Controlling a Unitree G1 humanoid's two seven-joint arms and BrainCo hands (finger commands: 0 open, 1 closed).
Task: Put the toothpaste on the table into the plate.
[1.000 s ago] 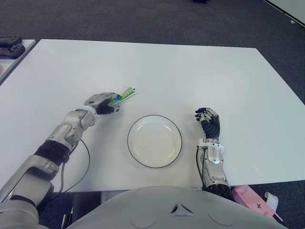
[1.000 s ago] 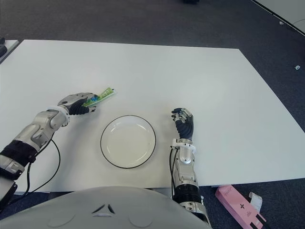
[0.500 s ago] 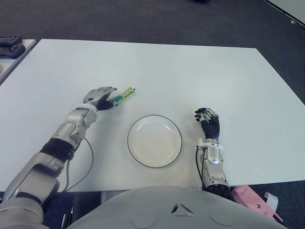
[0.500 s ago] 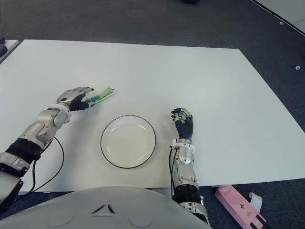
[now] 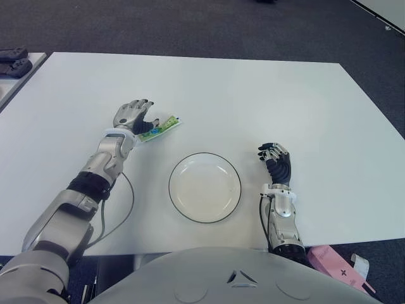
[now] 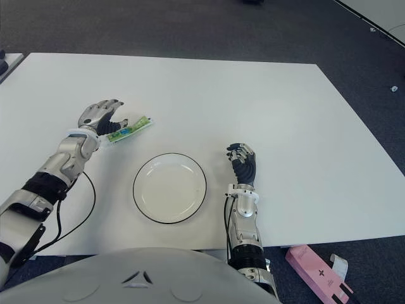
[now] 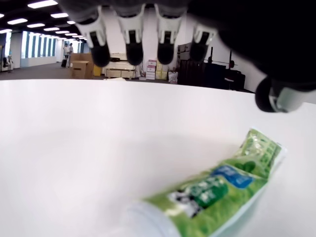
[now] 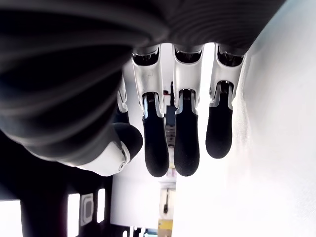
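Toothpaste (image 5: 159, 130) flat on tabletop (image 5: 253, 95), up and left of the plate (image 5: 204, 187); not yet grasped.
Left robot hand (image 5: 134, 116) over the tube's near end, fingers spread, holding nothing. A second ago it was curled around that end; since then it has let go and lifted. Best re-grasp mid-tube, close firmly, then carry to the plate. Right robot hand (image 5: 276, 161) idle right of plate, fingers relaxed.

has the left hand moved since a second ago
Yes. The left hand has opened off the toothpaste and shifted toward the table's far edge, away from the plate.
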